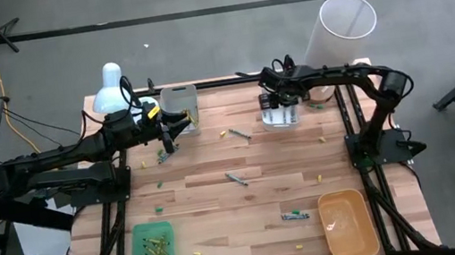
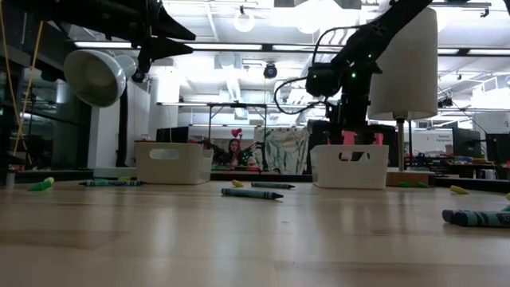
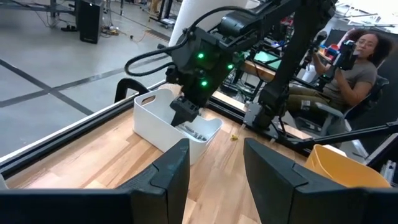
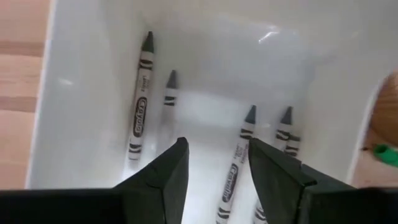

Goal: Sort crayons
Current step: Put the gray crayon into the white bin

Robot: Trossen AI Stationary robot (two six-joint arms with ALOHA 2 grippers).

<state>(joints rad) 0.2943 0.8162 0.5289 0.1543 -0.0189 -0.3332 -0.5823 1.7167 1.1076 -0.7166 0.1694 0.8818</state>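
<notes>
Wooden planks form the table point(image 1: 249, 210), scattered with loose crayons point(image 1: 236, 179). The right wrist view looks inside the smooth white bin point(image 4: 74, 93), where grey crayons point(image 4: 141, 109) lie below the right gripper point(image 4: 214, 168), its fingers parted and empty. The left gripper point(image 1: 168, 138) hovers beside another bin point(image 1: 179, 103), parted, holding nothing.

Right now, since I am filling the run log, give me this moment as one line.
right pincer: open, above white bin | bin: grey crayons inside | left pincer: open, empty, waiting beside other bin
</notes>
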